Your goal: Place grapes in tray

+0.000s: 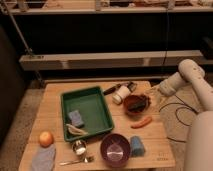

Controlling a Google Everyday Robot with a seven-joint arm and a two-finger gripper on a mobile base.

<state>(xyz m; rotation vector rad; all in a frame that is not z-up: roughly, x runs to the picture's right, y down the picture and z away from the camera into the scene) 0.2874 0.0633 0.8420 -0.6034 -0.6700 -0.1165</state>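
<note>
Grapes aslant, tool at upper-right end

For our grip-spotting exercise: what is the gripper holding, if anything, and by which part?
Nothing, as far as shows: the gripper hangs open at the right rim of the small bowl, and the grapes lie inside it, not lifted.
</note>
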